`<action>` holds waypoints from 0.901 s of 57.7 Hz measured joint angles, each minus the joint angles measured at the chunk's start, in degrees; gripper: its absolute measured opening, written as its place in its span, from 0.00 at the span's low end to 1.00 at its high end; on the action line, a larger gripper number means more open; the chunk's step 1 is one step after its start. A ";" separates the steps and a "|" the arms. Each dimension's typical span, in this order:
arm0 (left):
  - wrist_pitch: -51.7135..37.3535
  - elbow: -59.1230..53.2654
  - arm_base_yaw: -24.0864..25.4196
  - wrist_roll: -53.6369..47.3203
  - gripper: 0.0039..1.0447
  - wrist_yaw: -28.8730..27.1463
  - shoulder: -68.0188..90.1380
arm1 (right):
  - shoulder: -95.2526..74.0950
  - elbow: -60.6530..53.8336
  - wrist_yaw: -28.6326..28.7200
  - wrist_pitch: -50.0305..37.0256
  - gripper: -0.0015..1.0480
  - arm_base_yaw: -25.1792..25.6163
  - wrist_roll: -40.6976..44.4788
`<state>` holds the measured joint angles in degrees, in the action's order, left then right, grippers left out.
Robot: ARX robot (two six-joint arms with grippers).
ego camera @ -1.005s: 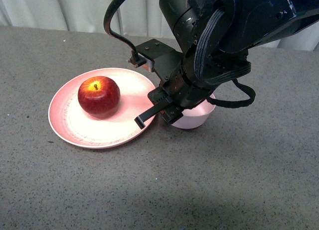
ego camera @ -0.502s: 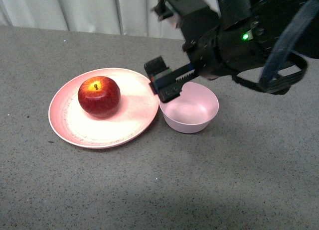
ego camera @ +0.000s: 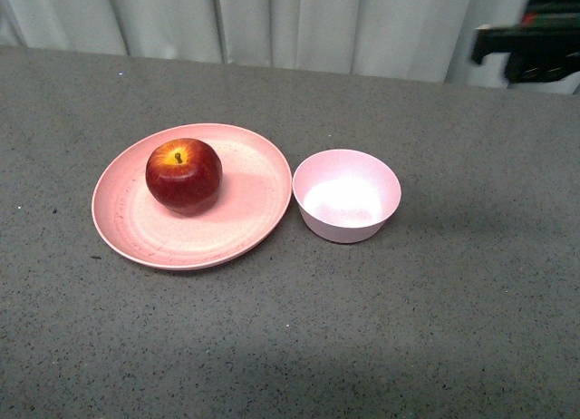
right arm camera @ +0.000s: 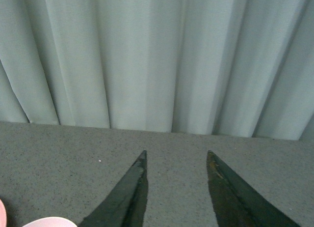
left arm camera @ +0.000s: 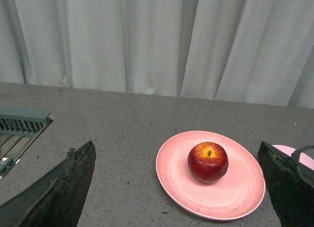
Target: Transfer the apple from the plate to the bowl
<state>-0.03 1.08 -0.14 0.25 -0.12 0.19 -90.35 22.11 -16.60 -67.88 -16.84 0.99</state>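
The dark red apple [ego camera: 184,175] with a yellow patch at its stem sits on the wide pink plate [ego camera: 245,221], toward the plate's left side. Just right of the plate stands the small pale pink bowl [ego camera: 347,195], with nothing inside. In the left wrist view the apple [left arm camera: 208,162] and plate [left arm camera: 176,178] lie ahead of my left gripper [left arm camera: 177,146], whose dark fingers stand wide open and well short of them. My right gripper [right arm camera: 176,156] is partly open and closing over bare table, far from the apple; a sliver of the bowl [right arm camera: 49,222] shows at that view's edge.
A dark part of the right arm [ego camera: 530,43] shows at the front view's top right corner. Grey speckled table [ego camera: 290,346] surrounds the dishes. A pale curtain [ego camera: 299,24] hangs behind the table. A grey slatted fixture [left arm camera: 19,133] sits at the left wrist view's edge.
The right arm, which hung over the plate's edge and the bowl, has pulled up and away to the top right. The bowl is now fully uncovered. Apple and plate stay put.
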 joint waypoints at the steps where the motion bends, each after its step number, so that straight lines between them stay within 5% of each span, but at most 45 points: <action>1: 0.00 0.00 0.00 0.02 0.94 0.02 0.00 | 0.59 -0.50 0.24 0.04 0.26 0.24 0.00; 10: 0.00 0.00 0.00 0.02 0.94 0.02 0.00 | 7.93 -6.99 3.61 1.46 0.01 3.63 -0.07; 37: 0.00 0.00 0.00 0.02 0.94 0.00 0.00 | 35.85 -19.32 11.72 17.14 0.01 11.89 -0.33; 40: 0.00 0.00 0.00 0.00 0.94 0.00 0.00 | 39.28 -20.06 15.91 19.91 0.01 14.91 -0.37; 52: 0.00 0.00 0.00 0.02 0.94 0.00 0.00 | 51.01 -21.55 16.50 29.83 0.01 16.70 -0.39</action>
<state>-0.03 1.08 -0.14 0.27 -0.12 0.19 -39.33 0.56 -0.10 -38.04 -0.14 0.60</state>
